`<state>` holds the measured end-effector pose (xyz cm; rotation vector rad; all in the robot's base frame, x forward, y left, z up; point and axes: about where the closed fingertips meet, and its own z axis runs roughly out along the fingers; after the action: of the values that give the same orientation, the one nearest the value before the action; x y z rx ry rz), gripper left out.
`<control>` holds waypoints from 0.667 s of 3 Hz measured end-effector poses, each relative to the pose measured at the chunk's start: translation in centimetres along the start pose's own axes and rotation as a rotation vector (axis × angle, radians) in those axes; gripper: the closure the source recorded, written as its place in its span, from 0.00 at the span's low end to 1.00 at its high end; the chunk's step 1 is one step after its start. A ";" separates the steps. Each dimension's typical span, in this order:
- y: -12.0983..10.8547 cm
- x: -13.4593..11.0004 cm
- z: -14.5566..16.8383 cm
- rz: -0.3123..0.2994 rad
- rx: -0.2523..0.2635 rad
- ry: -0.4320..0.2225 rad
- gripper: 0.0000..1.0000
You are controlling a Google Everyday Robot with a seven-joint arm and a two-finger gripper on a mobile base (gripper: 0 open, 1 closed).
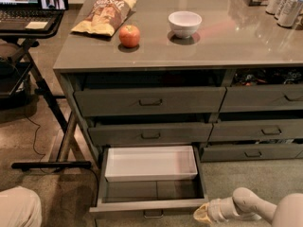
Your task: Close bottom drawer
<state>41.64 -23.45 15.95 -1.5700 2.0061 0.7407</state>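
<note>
Your gripper (203, 214) sits low at near right, just beside the front corner of the bottom drawer (142, 206), which stands pulled out, likely placed to push it shut; you cannot tell whether the gripper is open

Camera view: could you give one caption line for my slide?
Gripper low at the open bottom drawer's front corner; a white tray lies inside.

High frontal view down onto bottom drawer (149, 205), pincer (202, 215) lower right.
</note>
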 end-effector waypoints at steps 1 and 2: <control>0.0 0.0 0.0 -0.001 0.000 0.000 0.56; -1.3 -1.1 0.5 -0.054 -0.016 -0.007 0.33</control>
<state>43.15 -22.62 16.16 -1.6218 1.9491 0.7415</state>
